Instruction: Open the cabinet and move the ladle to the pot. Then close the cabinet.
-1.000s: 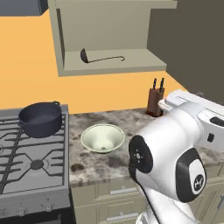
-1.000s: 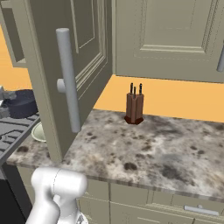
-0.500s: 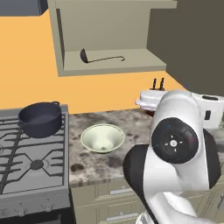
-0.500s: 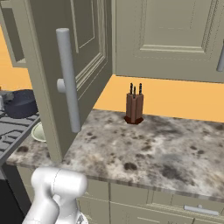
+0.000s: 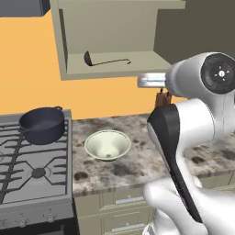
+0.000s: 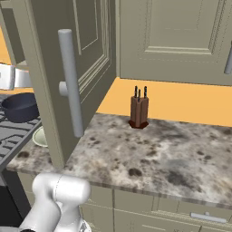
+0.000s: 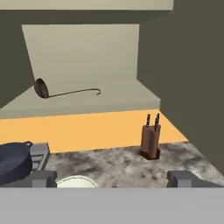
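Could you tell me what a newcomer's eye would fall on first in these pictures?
Probably the open cabinet, with the dark ladle lying alone on its shelf. Below, the blue-grey pot sits on the stove, a cream bowl beside it on the speckled counter.

Cabinet [image 5: 114, 46] open, grey-beige door [image 6: 86, 68] swung wide, long grey bar handle [image 6: 71, 81] upright. Ladle [image 5: 104, 60] dark, lying flat on the cabinet shelf, cup at left. Pot [image 5: 42, 125] dark blue-grey, upright on the stove, lower left.
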